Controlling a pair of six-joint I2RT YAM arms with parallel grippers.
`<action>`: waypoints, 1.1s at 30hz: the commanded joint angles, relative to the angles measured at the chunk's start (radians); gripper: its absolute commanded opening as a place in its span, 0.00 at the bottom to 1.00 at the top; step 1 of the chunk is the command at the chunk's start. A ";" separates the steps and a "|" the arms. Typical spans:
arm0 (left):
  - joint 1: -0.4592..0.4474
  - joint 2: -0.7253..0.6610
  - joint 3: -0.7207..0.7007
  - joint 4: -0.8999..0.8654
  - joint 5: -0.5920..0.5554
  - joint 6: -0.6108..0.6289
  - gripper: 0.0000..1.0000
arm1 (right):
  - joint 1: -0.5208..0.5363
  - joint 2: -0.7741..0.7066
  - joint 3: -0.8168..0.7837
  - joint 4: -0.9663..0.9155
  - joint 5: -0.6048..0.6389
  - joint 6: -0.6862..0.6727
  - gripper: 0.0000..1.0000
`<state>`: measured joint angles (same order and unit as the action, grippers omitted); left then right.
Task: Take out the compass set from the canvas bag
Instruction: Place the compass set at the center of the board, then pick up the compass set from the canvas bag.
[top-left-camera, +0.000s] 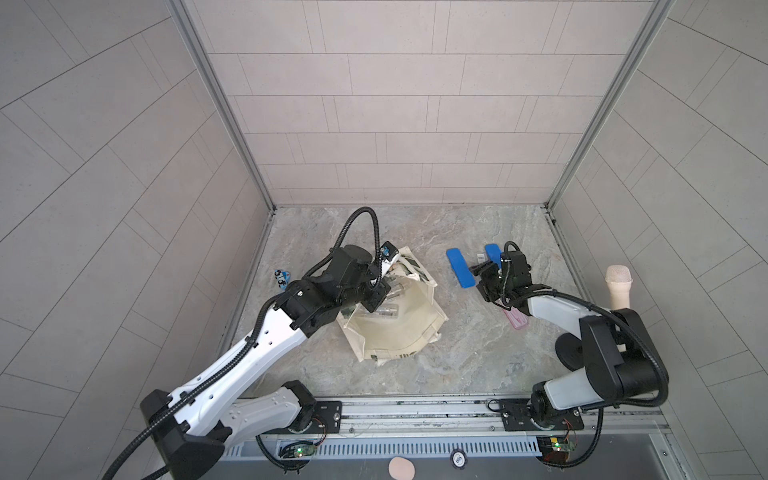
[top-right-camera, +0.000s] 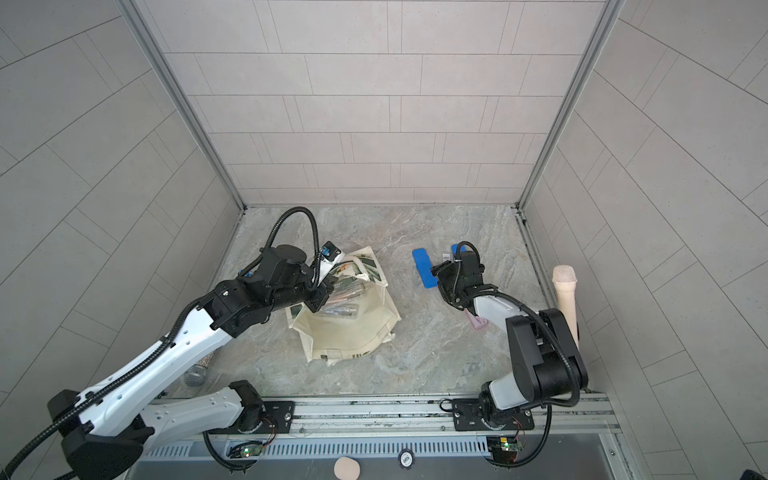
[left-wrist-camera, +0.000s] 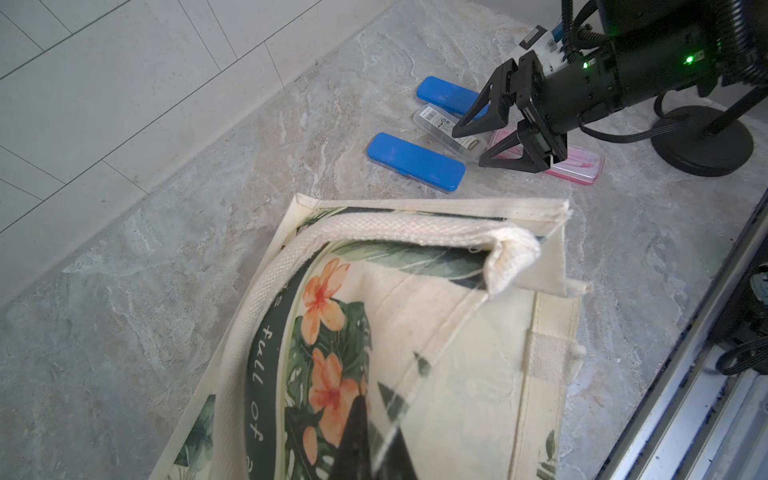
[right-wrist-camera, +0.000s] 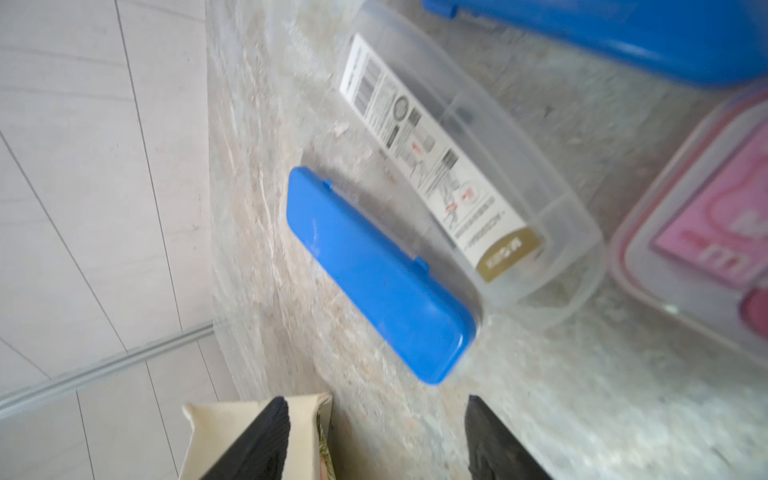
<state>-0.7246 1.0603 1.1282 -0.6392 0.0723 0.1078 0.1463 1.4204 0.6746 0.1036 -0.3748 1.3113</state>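
Note:
The canvas bag (top-left-camera: 399, 332) (top-right-camera: 353, 336) stands mid-table with its mouth open upward and its flower print (left-wrist-camera: 328, 299) facing outward. Clear compass set cases (top-left-camera: 386, 309) (top-right-camera: 343, 309) lie inside it. My left gripper (top-left-camera: 376, 301) (top-right-camera: 318, 301) (left-wrist-camera: 374, 415) is shut on the bag's far-left rim cloth. My right gripper (top-left-camera: 478, 284) (top-right-camera: 439, 286) (left-wrist-camera: 468, 147) (right-wrist-camera: 374, 401) hangs open and empty, just above the table right of the bag. Beneath and beyond it lie a blue case (top-left-camera: 460, 268) (right-wrist-camera: 378, 274), a clear labelled case (left-wrist-camera: 440, 126) (right-wrist-camera: 457, 166), a second blue case (left-wrist-camera: 446, 94) and a pink case (top-left-camera: 516, 320) (left-wrist-camera: 577, 162).
A beige microphone (top-left-camera: 619, 291) (top-right-camera: 564, 291) stands on a black round base (top-left-camera: 571, 353) at the right wall. A small blue-and-black item (top-left-camera: 281, 278) lies near the left wall. A grey microphone head (top-right-camera: 197, 374) shows under my left arm. Walls enclose three sides.

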 joint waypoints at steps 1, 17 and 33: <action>0.004 -0.031 -0.005 0.076 0.029 -0.013 0.00 | 0.010 -0.107 -0.004 -0.194 -0.064 -0.162 0.69; 0.004 -0.023 -0.028 0.113 0.097 -0.013 0.00 | 0.210 -0.535 -0.168 -0.403 0.021 -0.430 0.70; -0.009 0.031 0.022 0.081 0.052 -0.013 0.00 | 0.081 -0.668 -0.270 -0.357 -0.105 -0.429 0.73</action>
<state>-0.7273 1.0828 1.1103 -0.5900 0.1093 0.0860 0.2611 0.7502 0.4225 -0.2871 -0.4255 0.8719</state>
